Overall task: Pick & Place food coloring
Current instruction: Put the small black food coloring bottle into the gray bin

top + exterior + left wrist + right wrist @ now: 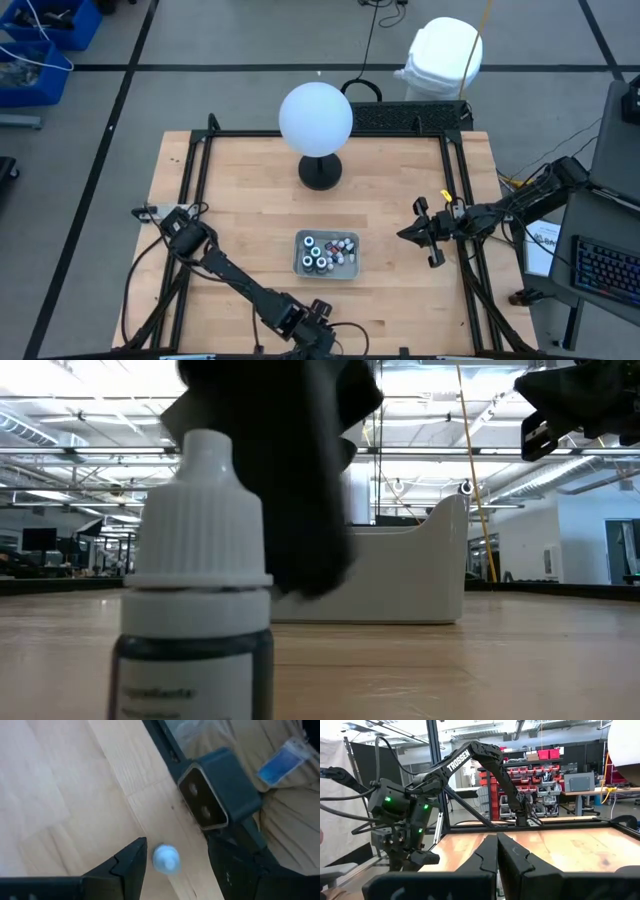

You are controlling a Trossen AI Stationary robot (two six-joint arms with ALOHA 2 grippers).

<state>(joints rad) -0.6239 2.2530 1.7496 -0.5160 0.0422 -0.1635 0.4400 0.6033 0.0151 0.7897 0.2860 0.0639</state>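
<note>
Pale wooden planks [250, 200] fill the nearest ground, where one small white-capped bottle [195, 575] stands so close to the low camera that its label blurs and its base is cut off. Its cap sits between the parted fingers of the left gripper [172, 862], not clasped. Behind it the grey tray [303, 262] holds the other food coloring bottles [328, 252]. Further back stands the white globe [315, 118]. At the table's right side, the right gripper [497, 851] hovers, clenched on nothing. Beyond lie shelving and ceiling lights.
</note>
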